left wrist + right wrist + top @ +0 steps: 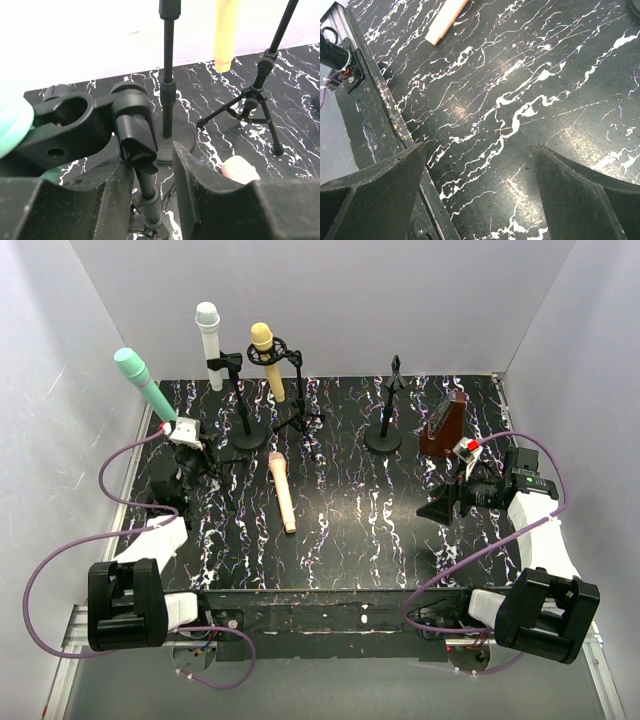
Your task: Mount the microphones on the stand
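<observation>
Left wrist view showed the left gripper point(152, 167) with its matte black jaws slightly parted, released, straddling a thin black metal stand stem point(149, 192) just beneath the plastic clip point(75, 125) holding the mint green round-headed microphone point(145, 385). The white microphone point(208, 340) and yellow microphone point(268, 360) stood clipped in neighbouring stands. The peach-pink microphone point(282, 490) lay flat on the glossy black marbled table point(360, 520). The right gripper point(480, 150) gaped wide and empty above that table.

Bright even light, soft shadows, faint glare on the marbled mat point(465, 107), wrist-view foregrounds blurred
</observation>
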